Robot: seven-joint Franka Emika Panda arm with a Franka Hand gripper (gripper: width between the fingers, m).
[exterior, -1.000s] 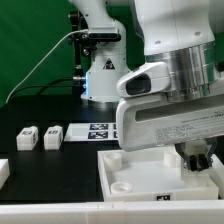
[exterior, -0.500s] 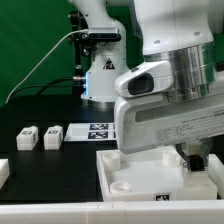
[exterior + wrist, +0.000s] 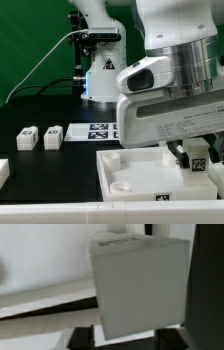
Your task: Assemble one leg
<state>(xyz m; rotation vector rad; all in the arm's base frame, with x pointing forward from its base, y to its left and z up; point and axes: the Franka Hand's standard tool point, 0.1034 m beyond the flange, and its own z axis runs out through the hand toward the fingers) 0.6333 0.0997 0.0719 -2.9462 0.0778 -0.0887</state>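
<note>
My gripper [image 3: 198, 160] hangs at the exterior view's right, over the large white square piece [image 3: 128, 168], and is opening around a leg [image 3: 199, 151] whose black-and-white marker faces the camera. In the wrist view the leg [image 3: 140, 286] fills the middle as a tall white block between the dark fingers [image 3: 82, 338] of the gripper [image 3: 127, 340]. Two more legs [image 3: 27, 137] [image 3: 52, 134] lie side by side on the black table at the exterior view's left.
The marker board [image 3: 98, 130] lies behind the square piece. A further white part [image 3: 3, 170] shows at the left edge. The robot's base [image 3: 100, 75] stands at the back, with a cable running to the left.
The gripper has opened a little, and the leg and its marker now show below the hand at the right. The legs on the table have not moved.
</note>
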